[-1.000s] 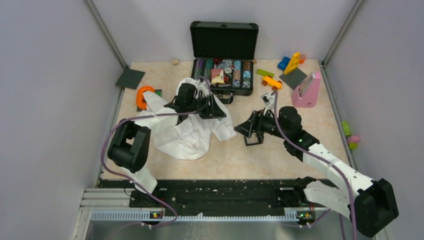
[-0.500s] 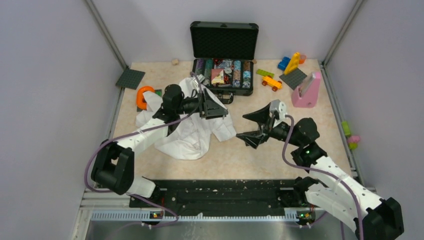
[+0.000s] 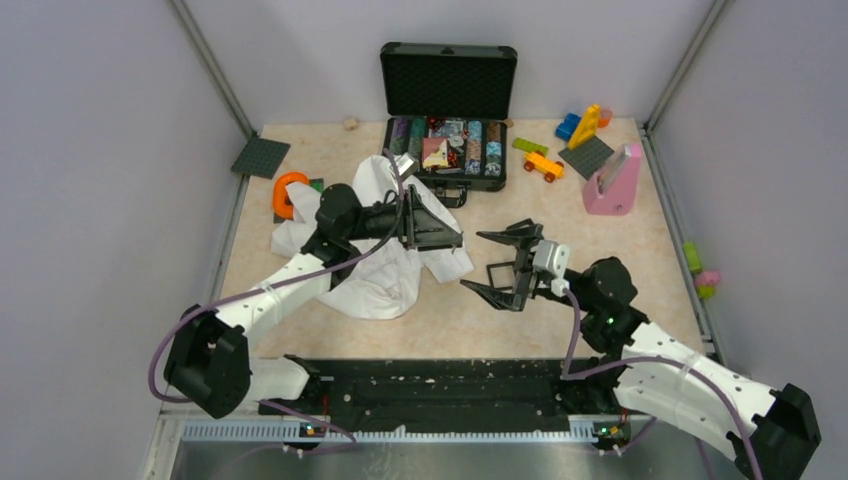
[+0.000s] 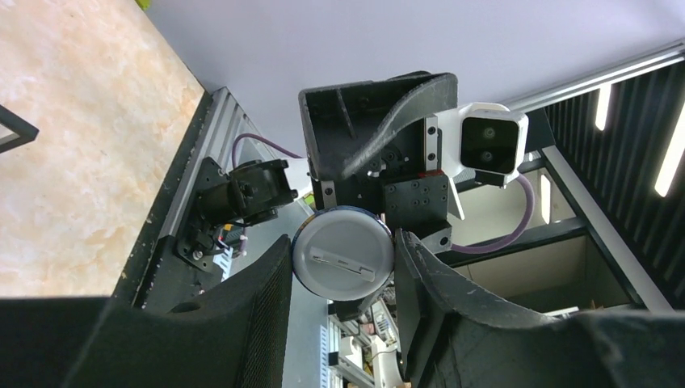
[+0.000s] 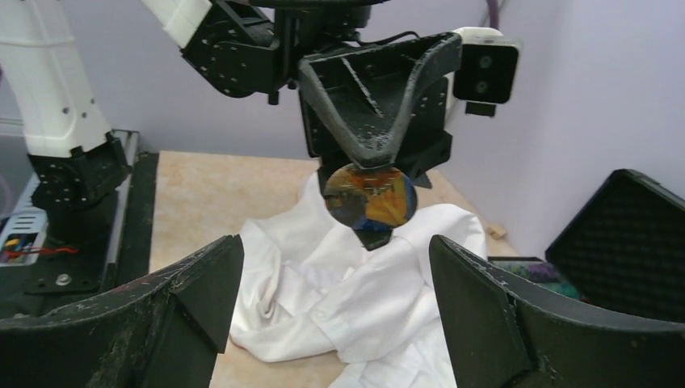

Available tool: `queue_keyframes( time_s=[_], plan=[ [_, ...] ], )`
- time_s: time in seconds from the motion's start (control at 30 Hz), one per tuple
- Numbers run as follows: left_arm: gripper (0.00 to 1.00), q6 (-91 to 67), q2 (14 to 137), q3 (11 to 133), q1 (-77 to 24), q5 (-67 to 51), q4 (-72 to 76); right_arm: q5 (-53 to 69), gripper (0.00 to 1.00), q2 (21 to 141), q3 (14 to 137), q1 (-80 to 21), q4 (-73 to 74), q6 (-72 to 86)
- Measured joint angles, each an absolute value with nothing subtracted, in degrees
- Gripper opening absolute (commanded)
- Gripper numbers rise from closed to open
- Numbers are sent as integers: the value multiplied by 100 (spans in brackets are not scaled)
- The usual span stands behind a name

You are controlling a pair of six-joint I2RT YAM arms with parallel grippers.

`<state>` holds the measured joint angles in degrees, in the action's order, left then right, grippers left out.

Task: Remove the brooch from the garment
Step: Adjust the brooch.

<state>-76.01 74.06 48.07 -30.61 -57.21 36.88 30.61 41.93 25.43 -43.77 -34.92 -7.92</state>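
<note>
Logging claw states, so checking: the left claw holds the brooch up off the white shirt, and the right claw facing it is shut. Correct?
Not quite: the right claw is open, its fingers spread wide apart in the right wrist view. The rest holds: the left claw grips the brooch, lifted off the white shirt.

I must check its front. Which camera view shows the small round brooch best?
The right wrist view: the round orange-and-dark brooch faces that camera. The left wrist view shows only its grey back; the top view hardly shows it.
</note>
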Motion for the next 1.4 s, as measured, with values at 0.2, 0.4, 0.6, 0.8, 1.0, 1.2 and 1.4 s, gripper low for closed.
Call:
queue_keyframes(
  time_s=[0.2, 0.4, 0.6, 0.8, 1.0, 1.2, 1.4],
  plan=[
    [31, -7666, 7365, 4764, -3133, -5662, 3734, 2630, 80, 4239, 2547, -4464, -3597, -1105],
    [30, -7695, 7365, 4751, -3201, -5610, 3776, 2510, 74, 4499, 2563, -4556, -3651, -1194],
    [30, -7791, 7367, 4748, -3242, -5610, 3911, 2482, 73, 4657, 2641, -4602, -3765, -1203],
    [30, -7795, 7367, 4724, -3258, -5607, 3953, 2451, 63, 4709, 2648, -4602, -3879, -1199],
    [30, -7806, 7443, 4711, -3273, -5607, 3990, 2449, 60, 4816, 2751, -4613, -3957, -1188],
    [30, -7808, 7481, 4711, -3273, -5605, 3992, 2458, 53, 4842, 2764, -4650, -3990, -1190],
    [31, -7811, 7481, 4711, -3273, -5607, 3994, 2449, 45, 4915, 2823, -4661, -4003, -1179]
  ],
)
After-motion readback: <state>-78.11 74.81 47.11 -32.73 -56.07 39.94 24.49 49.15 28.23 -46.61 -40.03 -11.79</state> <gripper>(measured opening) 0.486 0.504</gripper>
